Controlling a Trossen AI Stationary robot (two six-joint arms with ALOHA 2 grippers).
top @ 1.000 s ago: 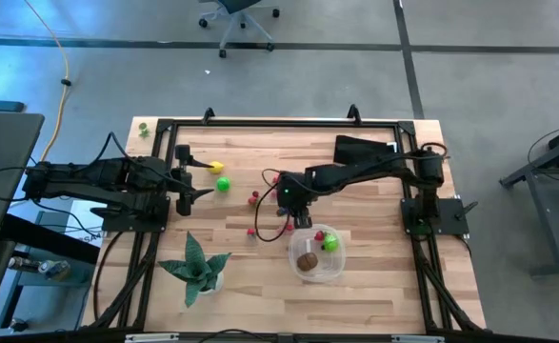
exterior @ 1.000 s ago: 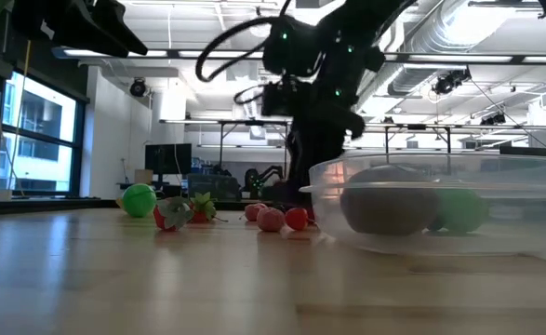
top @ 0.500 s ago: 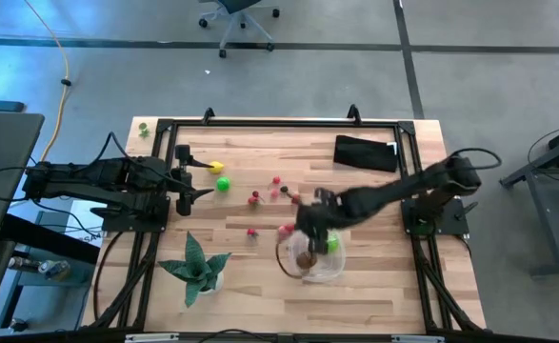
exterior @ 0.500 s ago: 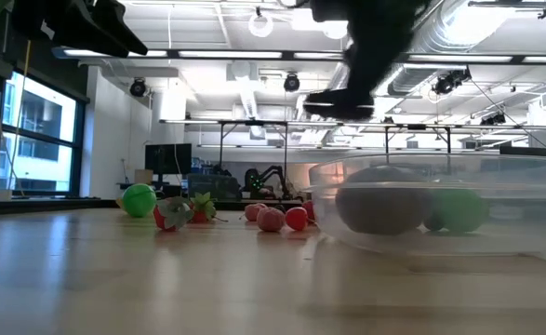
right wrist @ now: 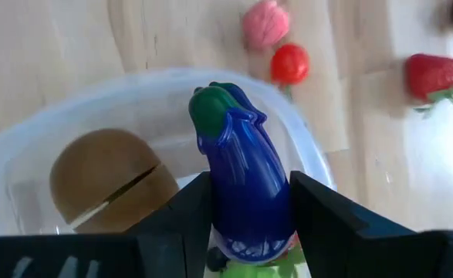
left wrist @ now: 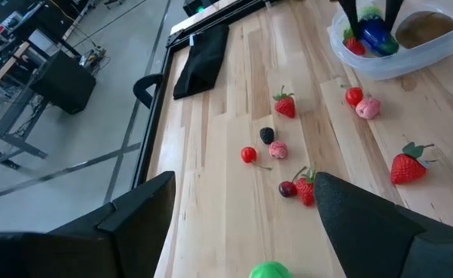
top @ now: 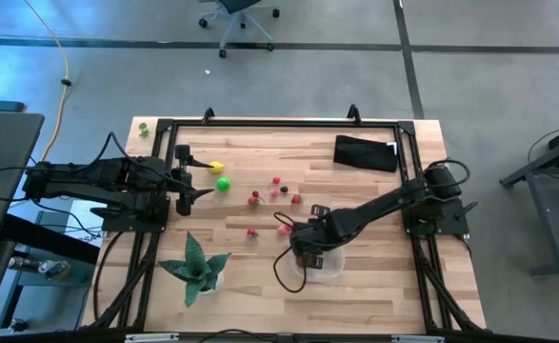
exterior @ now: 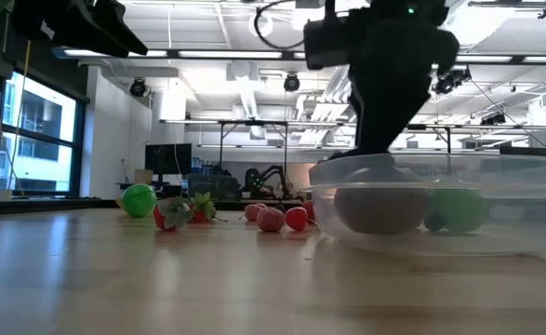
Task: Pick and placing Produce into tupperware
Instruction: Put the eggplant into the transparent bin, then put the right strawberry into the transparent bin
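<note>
My right gripper (top: 309, 250) stands over the tupperware (top: 325, 271), a clear round container near the table's near edge, and is shut on a purple eggplant (right wrist: 241, 177). Inside the container lie a brown piece (right wrist: 110, 181) and a green one (exterior: 459, 209). Red and pink pieces (top: 277, 189) lie scattered on the wood at mid-table. My left gripper (top: 201, 181) waits open at the left side, beside a yellow piece (top: 218, 167) and a bright green ball (top: 223, 184). My right gripper pinches the eggplant's thick purple end (right wrist: 245, 228) between its two fingers (right wrist: 330, 224). The fingers come from above, pointing down, and the eggplant lies along them. Its green cap end (right wrist: 213, 108) points down into the tupperware (right wrist: 33, 154). Whether it touches the bottom, I cannot tell.
A spiky potted plant (top: 198, 267) stands near the near-left corner. A black pouch (top: 365, 152) lies at the far right. A strawberry (left wrist: 407, 166), a tomato (left wrist: 354, 96) and a pink piece (left wrist: 367, 108) lie just outside the container. A black frame (top: 279, 124) edges the table.
My right gripper has risen from the table at the red pieces in the middle, swung toward the near edge and come down over the tupperware. The left arm has kept still.
</note>
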